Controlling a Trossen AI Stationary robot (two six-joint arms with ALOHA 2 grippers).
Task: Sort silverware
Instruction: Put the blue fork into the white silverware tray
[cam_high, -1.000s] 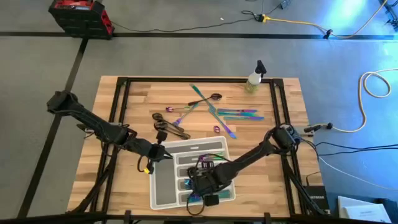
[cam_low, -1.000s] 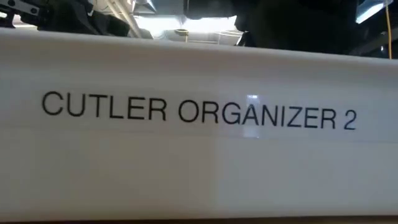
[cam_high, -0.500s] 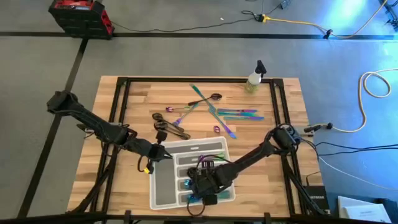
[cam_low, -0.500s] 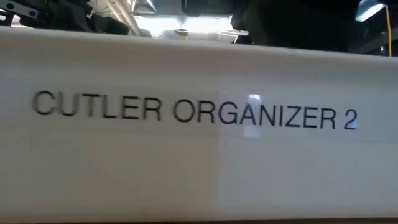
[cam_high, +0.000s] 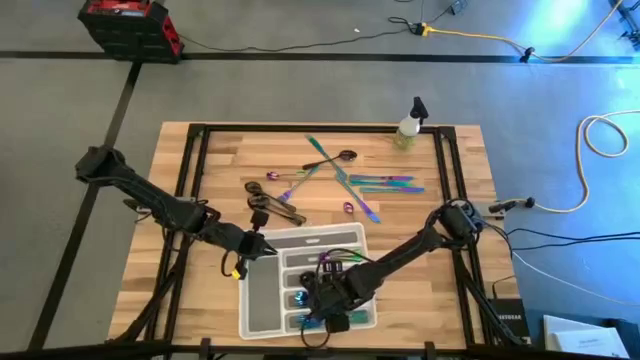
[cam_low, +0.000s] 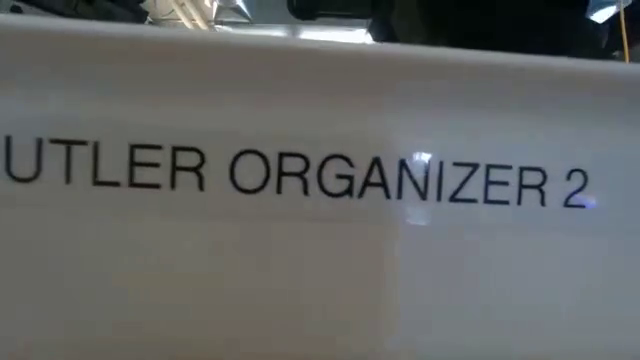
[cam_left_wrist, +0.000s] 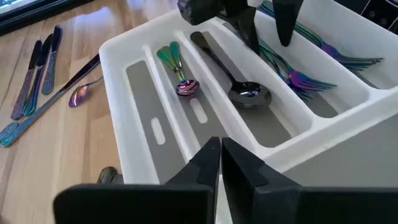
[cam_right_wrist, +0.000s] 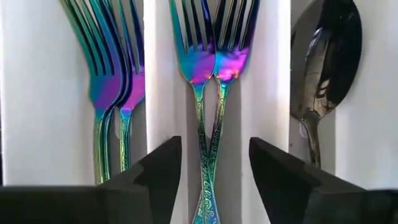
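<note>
The white compartment tray (cam_high: 262, 300) lies flat on the table, with silverware in it. Two iridescent forks (cam_right_wrist: 208, 68) share one compartment, three more (cam_right_wrist: 115, 81) lie beside them, and a dark spoon (cam_right_wrist: 326, 56) is on their other side. My right gripper (cam_right_wrist: 214, 155) hangs open over the tray (cam_high: 322, 297), one finger on each side of the middle forks' handles. My left gripper (cam_left_wrist: 219, 148) is shut near the tray's far-left corner (cam_high: 265, 246). Loose iridescent pieces (cam_high: 355, 180) and dark ones (cam_high: 272, 203) lie on the table beyond the tray. My left gripper's shut fingertips (cam_left_wrist: 211, 155) are at the divider between the tray's large left compartment and the small ones. They slant down from the table's left side. I cannot tell whether they touch the divider. The tray stays flat on the table.
A small spray bottle (cam_high: 408, 125) stands at the table's far right. The tray's lettered near wall (cam_low: 320, 200) fills the low view. Bare wood shows at the table's near left (cam_high: 190, 300) and right (cam_high: 440, 290).
The tray has slid a little toward the table's left and near edges; its lettering has moved left in the low view. My right gripper has drifted slightly the same way above the tray.
</note>
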